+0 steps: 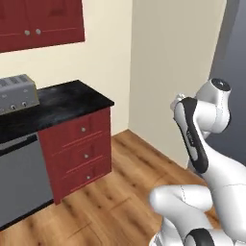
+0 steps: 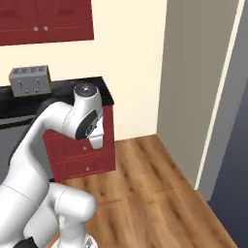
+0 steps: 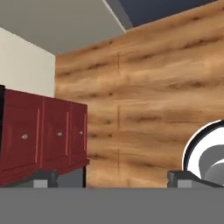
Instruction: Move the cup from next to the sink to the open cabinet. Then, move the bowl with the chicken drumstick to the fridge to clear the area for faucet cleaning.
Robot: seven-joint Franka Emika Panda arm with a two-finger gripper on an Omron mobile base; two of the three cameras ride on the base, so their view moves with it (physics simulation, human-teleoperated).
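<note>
My gripper [image 3: 113,180] is open, its two dark fingertips [image 3: 43,178] standing far apart with nothing between them. It looks along the wooden floor [image 3: 153,100] towards the red drawer fronts [image 3: 43,131]. The arm is folded up close over its base [image 1: 202,125]. The cup, the bowl with the chicken drumstick and the sink are out of view.
A grey toaster [image 1: 17,93] stands on the black counter [image 1: 72,101], above red drawers [image 1: 81,149] and a grey appliance front [image 1: 19,178]. The red wall cabinets [image 1: 43,21] are shut. A cream wall corner [image 2: 193,87] and a dark grey panel [image 2: 235,145] stand to the right.
</note>
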